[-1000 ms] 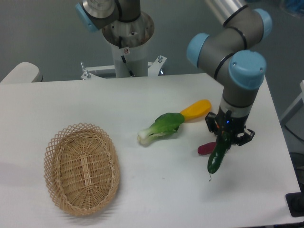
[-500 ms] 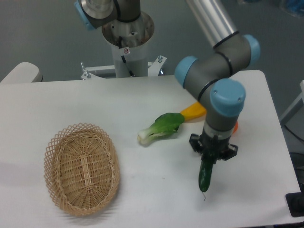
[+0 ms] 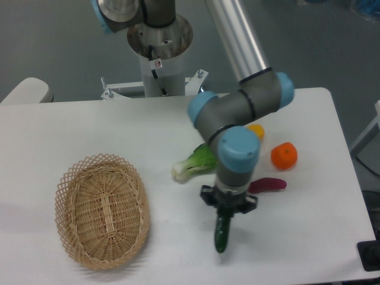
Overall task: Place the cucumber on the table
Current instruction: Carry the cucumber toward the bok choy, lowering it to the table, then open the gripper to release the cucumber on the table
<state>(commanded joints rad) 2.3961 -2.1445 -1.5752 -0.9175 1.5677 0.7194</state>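
Cucumber (image 3: pixel 221 233) is gripped at its upper end by the gripper (image 3: pixel 228 209); fingers are clenched on it, and it hangs near-vertical, tip down. Its lower tip is seen close above the bench (image 3: pixel 89 124), in the open front area between the wicker basket (image 3: pixel 102 211) and the purple eggplant (image 3: pixel 268 185); whether the tip touches the surface cannot be told from this view. Step in hand is judged to be the set-down, most of the task being done once a free spot is reached. For a clean placement, descent should be kept slow until the tip bears on the bench, then the wrist should be tilted so the cucumber is laid along its length, not dropped on end; a glossy, slightly curved body is likely to roll or topple if released upright. Fingers should be parted only once the weight is carried by the bench, and the retreat should be made straight up so nothing is dragged. Clearance from the leafy vegetable (image 3: pixel 194 164), just behind the wrist, should be watched during any tilt; the orange (image 3: pixel 284 156) and the yellow item (image 3: pixel 256 130), partly hidden by the arm, are well apart and not at risk. The basket should be left untouched.
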